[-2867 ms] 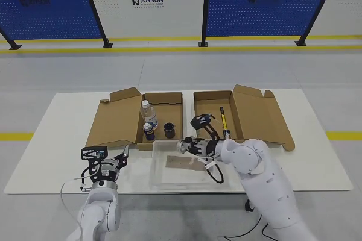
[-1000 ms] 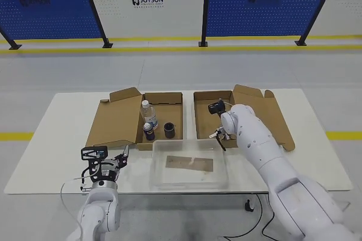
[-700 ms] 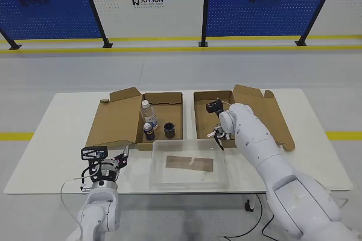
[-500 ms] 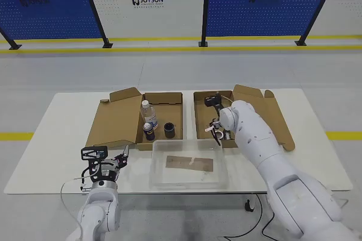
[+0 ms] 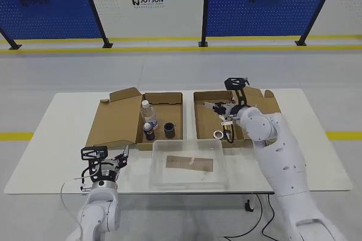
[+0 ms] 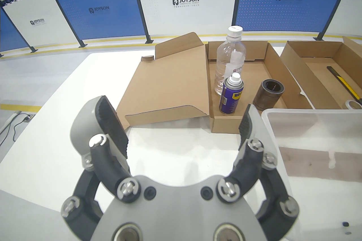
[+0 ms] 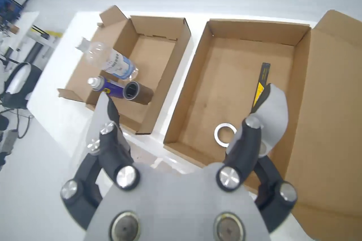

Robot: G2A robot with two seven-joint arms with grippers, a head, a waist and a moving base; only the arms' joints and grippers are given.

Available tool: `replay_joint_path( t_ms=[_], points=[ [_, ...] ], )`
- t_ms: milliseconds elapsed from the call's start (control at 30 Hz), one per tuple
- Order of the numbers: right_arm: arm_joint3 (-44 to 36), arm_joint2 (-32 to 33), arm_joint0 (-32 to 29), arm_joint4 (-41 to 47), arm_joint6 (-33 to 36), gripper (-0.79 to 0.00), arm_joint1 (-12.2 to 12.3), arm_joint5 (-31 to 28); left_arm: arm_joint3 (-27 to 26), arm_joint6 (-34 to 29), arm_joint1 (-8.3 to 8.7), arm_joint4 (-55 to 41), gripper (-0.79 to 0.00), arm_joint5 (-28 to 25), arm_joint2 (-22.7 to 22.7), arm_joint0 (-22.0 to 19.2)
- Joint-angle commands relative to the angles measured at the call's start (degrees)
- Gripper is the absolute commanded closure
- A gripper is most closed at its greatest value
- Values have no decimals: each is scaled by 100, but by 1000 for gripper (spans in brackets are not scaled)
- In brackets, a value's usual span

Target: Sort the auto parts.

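**Worktop:** one white rectangular worktop (image 5: 60, 138).

**Containers, three**
- Two open brown cardboard boxes are set side by side at the far middle, flaps folded outward.
- One clear plastic bin (image 5: 155, 164) is set just in front of them. A flat brown patch is seen at its floor; whether it lies inside or beneath cannot be told.

**Left cardboard box (image 5: 172, 107), three items,** all grouped at the near end:
- one clear plastic water bottle (image 5: 148, 112)
- one blue spray can with a white cap (image 5: 148, 131)
- one dark hollow metal cylinder (image 5: 169, 129)

All three are seen standing upright in the left wrist view. The cylinder's open bore is given by the right wrist view.

**Right cardboard box (image 5: 205, 117), two items:**
- one silver metal ring (image 5: 218, 134), lying flat by the near wall
- one long black-and-yellow bar tool (image 7: 261, 78), laid along the floor. Its length is shown in the right wrist view; in the top view the arm lies across it.

**Hands, two**
- The left hand (image 6: 175, 112) is held over the near left of the worktop, close by the left box's flap. Its fingers are spread and nothing is held.
- The right hand (image 7: 186, 93) is held above the right box. Its fingers are spread and nothing is held.
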Motion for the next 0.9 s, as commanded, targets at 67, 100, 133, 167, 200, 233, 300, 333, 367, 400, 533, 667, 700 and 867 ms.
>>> replay_joint_path(
  t_ms=[67,100,133,167,200,233,300,333,367,400,533,667,700,867],
  points=[
    [-1347,371,-892,212,-39,-785,82,22,0,0,0,0,-785,0,0,0],
    [-1570,431,-1080,262,-80,-785,96,41,0,0,0,0,-785,0,0,0],
    [-1768,494,-1255,296,-114,-785,110,46,0,0,0,0,-785,0,0,0],
    [-1956,561,-1423,382,-163,-785,123,25,0,0,0,0,-785,0,0,0],
    [-2128,639,-1589,435,-190,-785,139,-4,0,0,0,0,-785,0,0,0],
    [-2298,736,-1745,476,-220,-785,156,-14,0,0,0,0,-785,0,0,0],
    [-2626,953,-2054,623,-274,-785,191,-94,0,0,0,0,-785,0,0,0],
    [-2788,1063,-2216,661,-273,-785,210,-120,0,0,0,0,-785,0,0,0],
    [-2942,1185,-2371,693,-275,-785,228,-127,0,0,0,0,-785,0,0,0],
    [-3049,1330,-2512,746,-283,-785,248,-162,0,0,0,0,-785,0,0,0],
    [-3431,1767,-3036,925,-300,-785,309,-271,0,0,0,0,-785,0,0,0],
    [-3739,2066,-3523,1048,-373,-785,350,-316,0,0,0,0,-785,0,0,0],
    [-3797,2143,-3637,1054,-401,-785,358,-269,0,0,0,0,-785,0,0,0],
    [-4220,2412,-4077,842,-326,-785,405,-88,0,0,0,0,-785,0,0,0]
  ],
)
